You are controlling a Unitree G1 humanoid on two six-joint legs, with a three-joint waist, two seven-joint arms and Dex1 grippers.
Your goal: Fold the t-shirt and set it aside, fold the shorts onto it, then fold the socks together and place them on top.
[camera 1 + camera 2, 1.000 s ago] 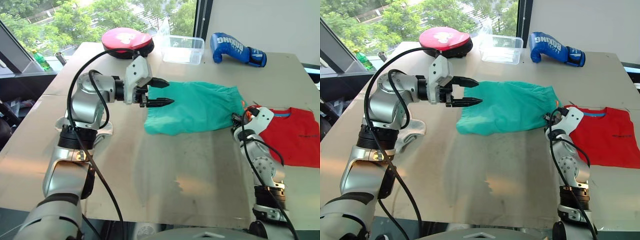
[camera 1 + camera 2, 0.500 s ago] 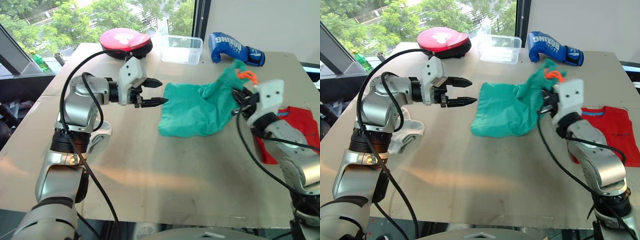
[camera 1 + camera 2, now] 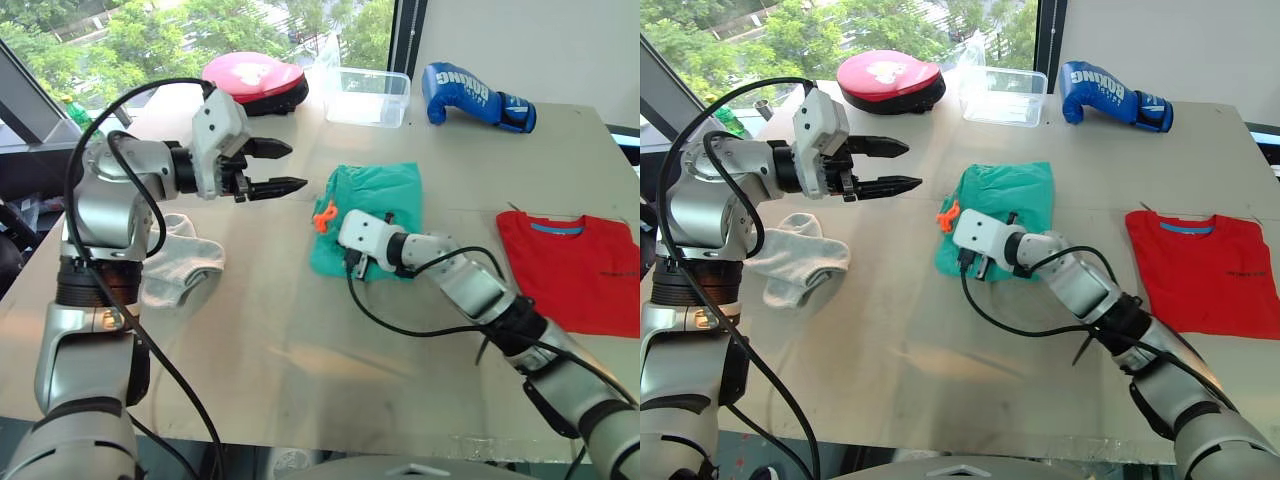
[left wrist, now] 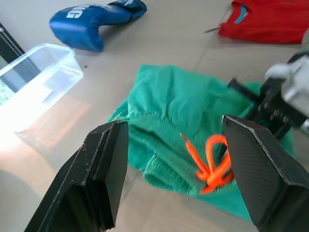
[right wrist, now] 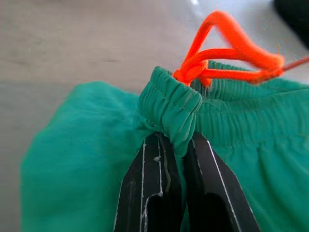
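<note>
The teal shorts (image 3: 378, 205) lie doubled over at the middle of the table, with the orange drawstring (image 3: 324, 216) sticking out at their left edge. My right gripper (image 5: 171, 145) is shut on the gathered waistband beside the drawstring, low over the table at the shorts' near-left corner (image 3: 347, 256). My left gripper (image 3: 296, 167) hovers open and empty to the left of the shorts, above the table. The red t-shirt (image 3: 575, 270) lies flat at the right edge. A light grey sock (image 3: 182, 265) lies crumpled under my left arm.
At the back of the table stand a red-pink round pad (image 3: 255, 80), a clear plastic box (image 3: 368, 95) and a blue boxing glove (image 3: 475, 95). Bare tabletop (image 3: 300, 340) stretches along the near side.
My right gripper swung the shorts' waistband up and over to the left, folding the shorts in half. My left gripper drew back to the left, still open.
</note>
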